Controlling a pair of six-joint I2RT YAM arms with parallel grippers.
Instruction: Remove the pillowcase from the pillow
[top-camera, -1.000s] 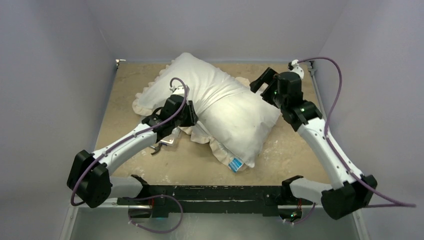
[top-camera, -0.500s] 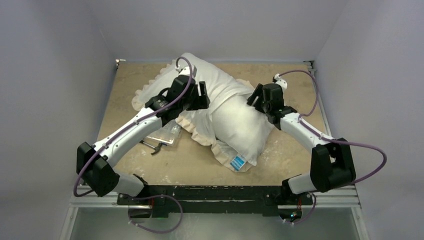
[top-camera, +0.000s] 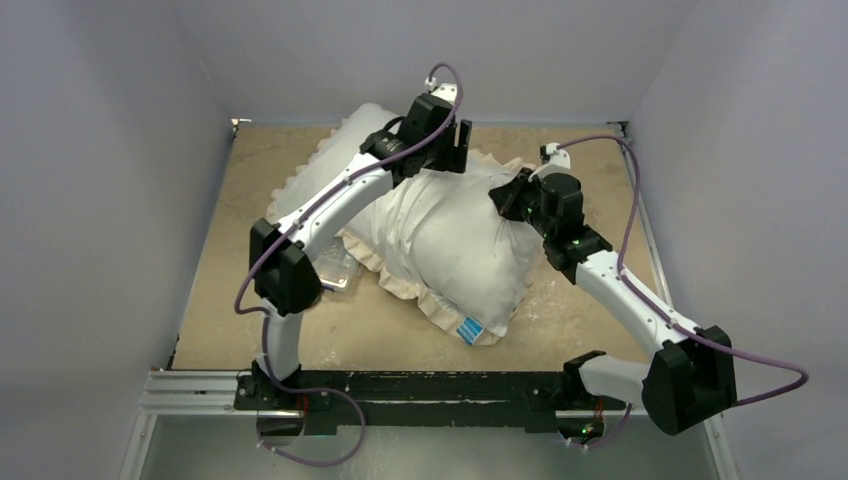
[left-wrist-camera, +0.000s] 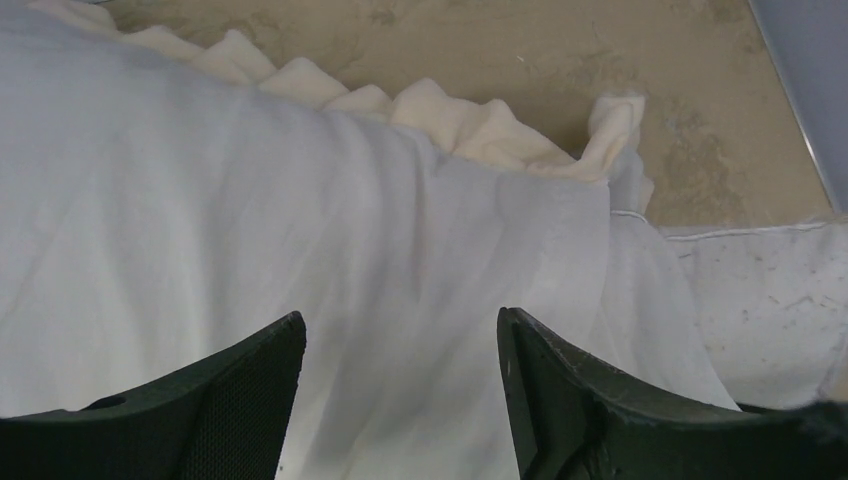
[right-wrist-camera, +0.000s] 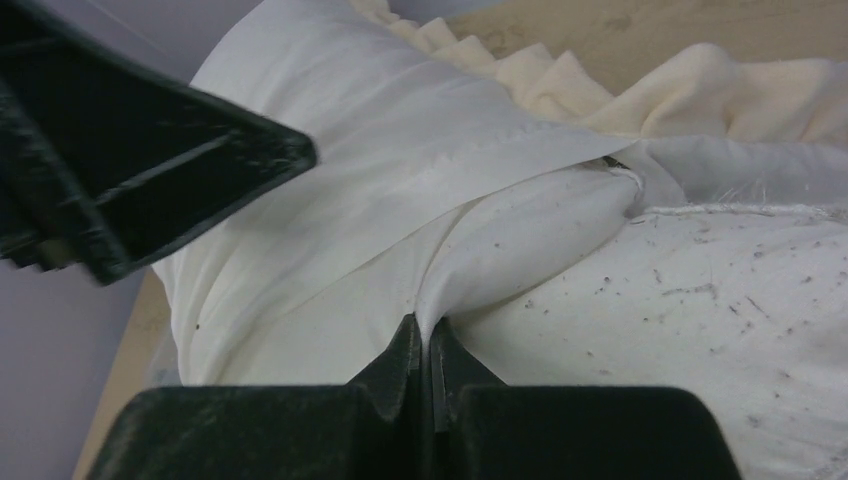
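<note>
The pillow (top-camera: 470, 250) is laid diagonally across the middle of the counter (top-camera: 240, 210), from far left to near right. Its near-right part is bared, and a small blue-and-white tag (top-camera: 470, 328) is seen at the near corner. The far-left part is covered by the pillowcase (top-camera: 345, 140), white side up, with the cream frill (top-camera: 395, 280) bunched along the near-left edge and spread on the counter at the far left.

The left fingers (top-camera: 458, 150) are held apart above the far edge of the pillowcase. White cloth lies beneath them, and nothing is gripped between them. The right fingers (right-wrist-camera: 428, 350) are pressed together on a fold of the pillow's speckled fabric, just beside the hem of the pillowcase, at the pillow's far-right side. In the right wrist view, the left fingers are seen close above the pillowcase, near the right fingers but apart from them.
</note>
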